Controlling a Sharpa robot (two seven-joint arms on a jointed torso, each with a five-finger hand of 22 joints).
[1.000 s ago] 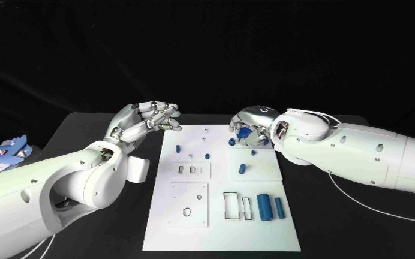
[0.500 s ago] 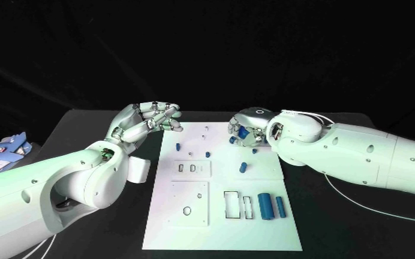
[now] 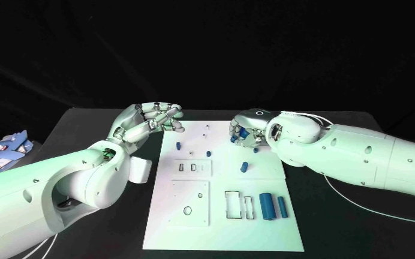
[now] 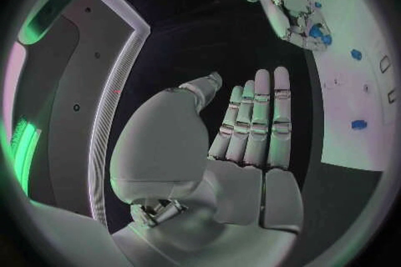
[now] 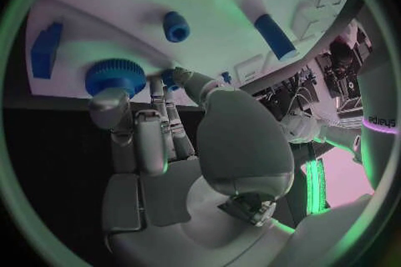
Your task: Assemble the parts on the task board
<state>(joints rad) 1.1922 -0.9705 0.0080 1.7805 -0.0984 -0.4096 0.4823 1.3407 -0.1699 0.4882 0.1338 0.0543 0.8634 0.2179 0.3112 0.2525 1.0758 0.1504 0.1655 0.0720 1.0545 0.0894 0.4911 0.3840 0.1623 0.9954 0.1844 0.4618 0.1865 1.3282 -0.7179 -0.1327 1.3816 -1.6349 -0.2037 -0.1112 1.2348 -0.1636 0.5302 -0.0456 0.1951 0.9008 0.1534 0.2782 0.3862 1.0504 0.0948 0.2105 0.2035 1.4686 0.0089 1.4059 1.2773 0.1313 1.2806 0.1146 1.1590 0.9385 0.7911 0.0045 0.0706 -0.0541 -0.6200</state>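
Sitting centre frame on the black counter [image 3: 95, 121]: white board [image 3: 225, 223]. Lying on it: two blue cylinders [image 3: 272, 206] at lower right beside a rectangular slot, a short blue peg [image 3: 244, 166] mid-board, smaller blue pieces [image 3: 178, 146] toward upper left.

Hovering at the board's upper left corner: left hand [image 3: 145, 121], holding nothing; in the head view fingers [image 3: 164, 114] curling toward the thumb, in the left wrist view lying straight and side by side [image 4: 254, 120].

Hanging over the board's upper right: right hand [image 3: 248, 128], fingers [image 5: 138, 133] closing around a blue toothed gear [image 5: 115, 77] at the fingertips. Gear just above the board surface; cannot tell whether touching it. Lying near it on the board: blue ring-shaped piece [image 5: 176, 27], blue block [image 5: 46, 48].
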